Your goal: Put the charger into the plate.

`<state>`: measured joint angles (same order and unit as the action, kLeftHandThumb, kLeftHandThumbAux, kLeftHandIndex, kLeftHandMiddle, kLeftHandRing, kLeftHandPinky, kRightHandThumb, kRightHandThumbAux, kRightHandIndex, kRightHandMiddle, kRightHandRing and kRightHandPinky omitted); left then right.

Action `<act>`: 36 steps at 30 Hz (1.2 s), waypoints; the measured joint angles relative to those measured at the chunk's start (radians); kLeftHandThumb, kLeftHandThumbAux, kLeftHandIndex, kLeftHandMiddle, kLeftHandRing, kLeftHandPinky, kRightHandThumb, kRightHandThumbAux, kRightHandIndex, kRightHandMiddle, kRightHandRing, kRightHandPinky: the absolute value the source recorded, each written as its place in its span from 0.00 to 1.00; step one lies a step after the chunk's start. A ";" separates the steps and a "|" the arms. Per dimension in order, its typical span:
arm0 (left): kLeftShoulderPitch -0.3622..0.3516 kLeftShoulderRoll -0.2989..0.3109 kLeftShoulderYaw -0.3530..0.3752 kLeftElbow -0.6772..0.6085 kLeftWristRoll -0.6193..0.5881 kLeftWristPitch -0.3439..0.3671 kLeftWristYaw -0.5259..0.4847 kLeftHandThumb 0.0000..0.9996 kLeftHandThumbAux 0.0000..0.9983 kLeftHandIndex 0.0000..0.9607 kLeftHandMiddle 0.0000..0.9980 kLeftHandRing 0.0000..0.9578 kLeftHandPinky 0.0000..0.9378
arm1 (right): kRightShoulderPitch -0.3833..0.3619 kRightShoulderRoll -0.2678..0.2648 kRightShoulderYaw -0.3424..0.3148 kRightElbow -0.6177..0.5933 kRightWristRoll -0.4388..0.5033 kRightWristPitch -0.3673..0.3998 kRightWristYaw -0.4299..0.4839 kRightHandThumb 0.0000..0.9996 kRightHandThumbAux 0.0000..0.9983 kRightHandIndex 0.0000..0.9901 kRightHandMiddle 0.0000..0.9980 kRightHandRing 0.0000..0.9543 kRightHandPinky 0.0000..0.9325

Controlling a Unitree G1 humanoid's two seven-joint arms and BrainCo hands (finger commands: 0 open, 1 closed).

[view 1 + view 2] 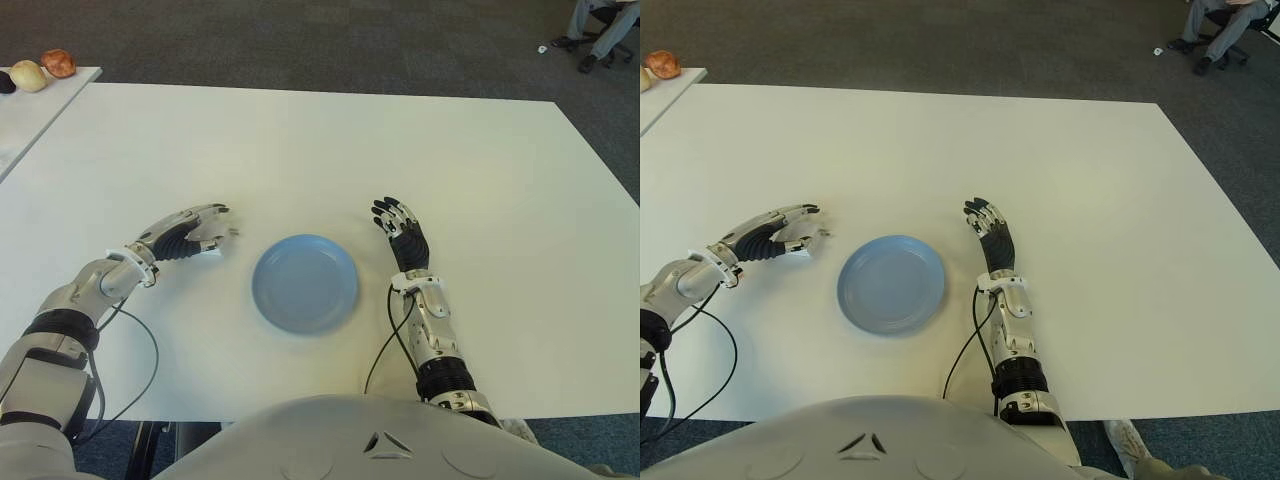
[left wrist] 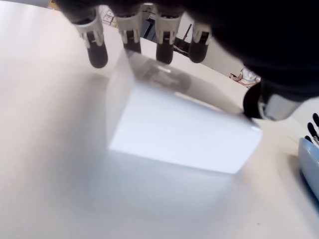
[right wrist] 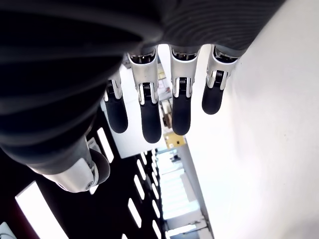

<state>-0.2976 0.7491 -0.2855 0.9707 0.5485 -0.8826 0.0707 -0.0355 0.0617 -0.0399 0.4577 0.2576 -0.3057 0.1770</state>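
Eye views: the left hand (image 1: 190, 236) curves over a small white charger (image 1: 212, 250), mostly hidden, on the smooth white table (image 1: 300, 150), just left of the round blue plate (image 1: 304, 283).
Right hand (image 1: 402, 232): fingers loosely curled, holding nothing, right of the plate.
Left wrist view: the charger (image 2: 174, 124) is a blurry white block; fingertips (image 2: 97, 52) sit at its far edge, thumb beside it; a firm grip cannot be told.
Right wrist view: fingers (image 3: 149, 117) loose, holding nothing.

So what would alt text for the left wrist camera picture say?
Close up, a white block-shaped charger lies on the white table beneath the left hand, fingers arched over it, grip unclear. The blue plate's edge shows at one side.
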 measured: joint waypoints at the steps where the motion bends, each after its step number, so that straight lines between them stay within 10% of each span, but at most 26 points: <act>1: -0.002 0.000 -0.003 0.003 0.005 -0.005 0.008 0.04 0.35 0.00 0.00 0.00 0.00 | 0.001 0.000 0.000 -0.001 0.000 0.000 0.000 0.00 0.65 0.22 0.28 0.23 0.18; 36: -0.077 0.001 -0.197 0.138 0.184 -0.011 0.394 0.13 0.39 0.00 0.00 0.00 0.04 | 0.016 -0.001 0.000 -0.023 -0.018 0.013 -0.001 0.00 0.66 0.22 0.26 0.22 0.19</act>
<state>-0.3743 0.7498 -0.4825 1.1092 0.7322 -0.8937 0.4644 -0.0194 0.0604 -0.0396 0.4348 0.2397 -0.2927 0.1755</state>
